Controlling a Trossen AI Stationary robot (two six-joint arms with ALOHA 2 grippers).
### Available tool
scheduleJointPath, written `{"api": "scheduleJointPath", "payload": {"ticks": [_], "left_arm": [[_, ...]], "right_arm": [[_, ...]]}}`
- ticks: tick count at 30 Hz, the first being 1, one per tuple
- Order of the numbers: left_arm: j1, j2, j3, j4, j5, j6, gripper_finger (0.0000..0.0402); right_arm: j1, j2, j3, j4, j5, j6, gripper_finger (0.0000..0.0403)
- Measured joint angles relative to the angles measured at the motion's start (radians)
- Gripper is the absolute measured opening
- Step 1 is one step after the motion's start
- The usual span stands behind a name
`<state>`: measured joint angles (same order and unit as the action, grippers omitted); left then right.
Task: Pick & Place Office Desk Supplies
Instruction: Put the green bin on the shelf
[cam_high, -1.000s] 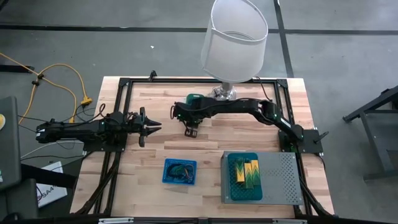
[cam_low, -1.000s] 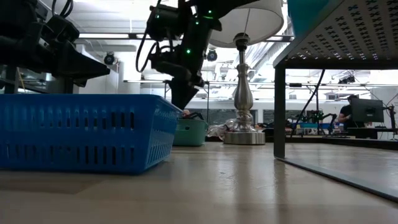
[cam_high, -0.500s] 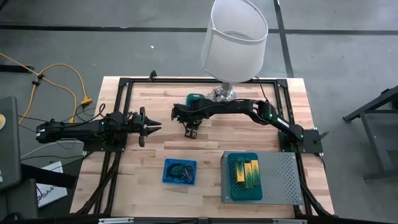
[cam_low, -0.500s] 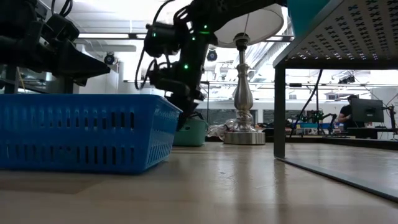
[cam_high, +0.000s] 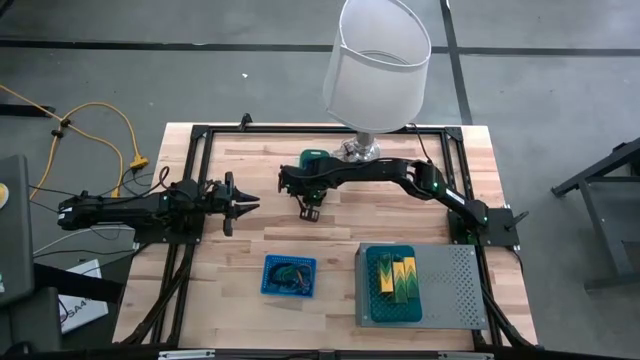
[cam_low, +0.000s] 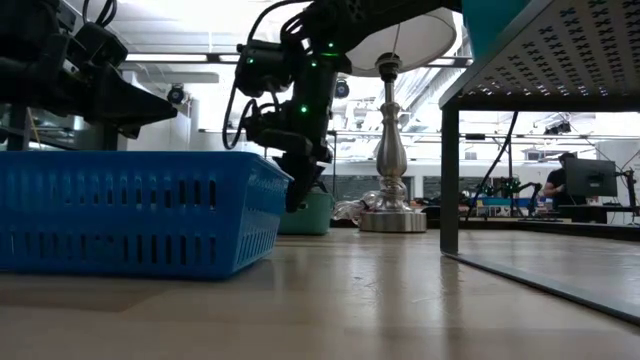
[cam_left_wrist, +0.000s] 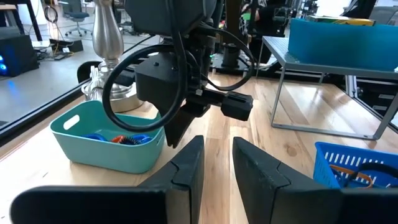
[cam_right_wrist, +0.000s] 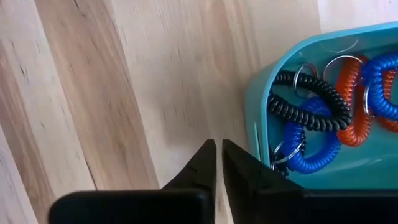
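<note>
- Right wrist view shows coils (cam_right_wrist: 323, 118) in the teal bin (cam_right_wrist: 261, 99): about two blue, two red, one black
- Right gripper (cam_right_wrist: 218, 163) nearly pressed together, empty; left gripper (cam_left_wrist: 217, 163) slightly spread, empty

1. A teal bin (cam_left_wrist: 106, 142) sits on the wooden table (cam_left_wrist: 267, 146); blue, red and black coiled loops (cam_left_wrist: 121, 137) lie inside it.
2. The right gripper (cam_left_wrist: 176, 127) hangs just beside the bin, pointing down.
3. The left gripper (cam_left_wrist: 217, 163) shows slightly parted fingers, near the bin.
4. A chrome lamp base (cam_left_wrist: 107, 46) stands behind the bin.
5. A blue basket (cam_left_wrist: 357, 167) sits well apart from the bin.
</note>
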<state>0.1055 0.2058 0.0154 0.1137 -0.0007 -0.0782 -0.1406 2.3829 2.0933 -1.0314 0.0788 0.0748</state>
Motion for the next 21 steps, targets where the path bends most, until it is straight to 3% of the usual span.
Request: {"api": "scheduleJointPath", "payload": {"ticks": [11, 21], "left_arm": [[0.000, 0.000, 0.000, 0.000, 0.000, 0.000, 0.0079], [0.000, 0.000, 0.000, 0.000, 0.000, 0.000, 0.0079]], "right_arm": [[0.001, 0.000, 0.000, 0.009, -0.009, 0.002, 0.0003], [0.003, -0.002, 0.000, 0.080, -0.090, -0.057, 0.0003]]}}
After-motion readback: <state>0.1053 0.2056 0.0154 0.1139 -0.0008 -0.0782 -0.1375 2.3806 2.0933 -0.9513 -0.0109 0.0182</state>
